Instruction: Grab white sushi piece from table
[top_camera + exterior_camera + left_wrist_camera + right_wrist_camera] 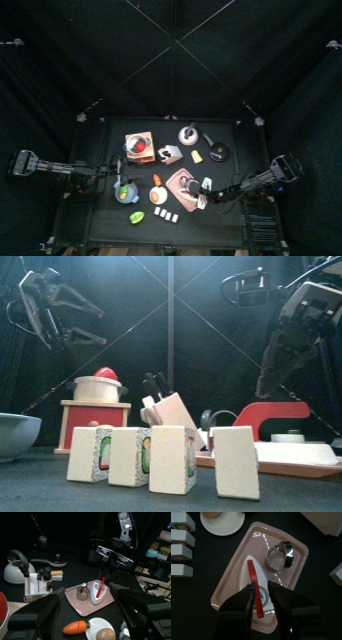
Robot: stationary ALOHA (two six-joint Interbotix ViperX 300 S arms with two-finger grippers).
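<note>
Several white sushi pieces stand in a row near the front edge of the black table (214, 228). They show in the top view (166, 214), near and large in the front view (171, 459), and at the edge of the right wrist view (180, 551). My right gripper (264, 598) hangs above the pink tray (234, 574), over a white tool with a red handle (252, 577). Its jaws are slightly apart and hold nothing. My left gripper (90, 619) is wide open and empty, above the table, left of the carrot.
A silver cup (281, 556) lies on the tray. A white plate (224, 524) lies next to the sushi. A white knife block (167, 411), a red-fronted wooden stand (96, 396), a kettle (189, 135) and a black pan (217, 152) stand further back. A bowl (16, 434) is at front left.
</note>
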